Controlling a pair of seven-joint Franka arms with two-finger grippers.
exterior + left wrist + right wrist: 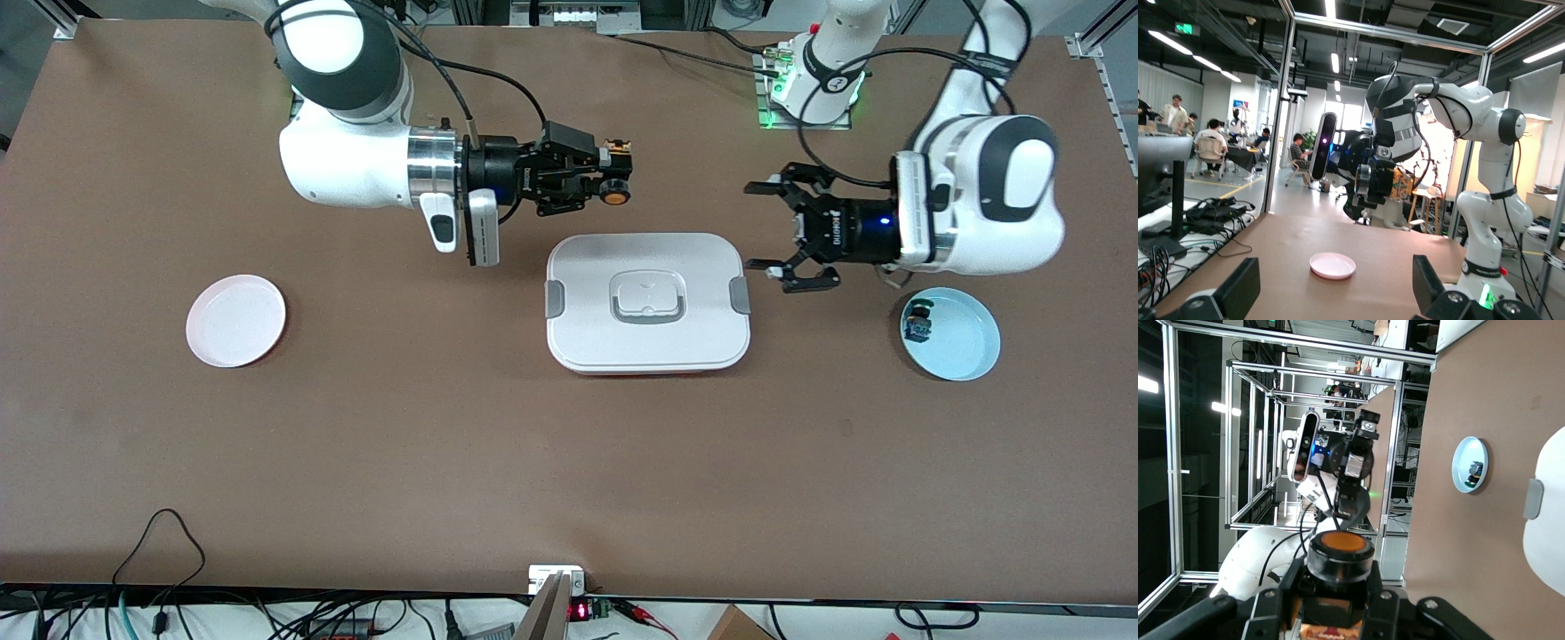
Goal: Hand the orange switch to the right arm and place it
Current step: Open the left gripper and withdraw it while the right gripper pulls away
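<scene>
The orange switch (pixel 613 192) is held up in the air by my right gripper (pixel 606 176), which is shut on its black body, the brassy terminals pointing toward the robots' side. This grip hangs over bare table beside the white lidded box (pixel 647 342). In the right wrist view the orange switch (pixel 1339 550) fills the space in my right gripper (pixel 1338 590). My left gripper (pixel 763 228) stands open and empty over the table between the box and the blue plate (pixel 969 342). The left wrist view shows my left gripper (pixel 1335 293) with its fingers (pixel 1238 290) wide apart.
A pink plate (pixel 236 320) lies toward the right arm's end of the table and also shows in the left wrist view as the pink plate (pixel 1332 265). In the blue plate lies a green-capped switch (pixel 918 322). Cables run along the table's edge by the bases.
</scene>
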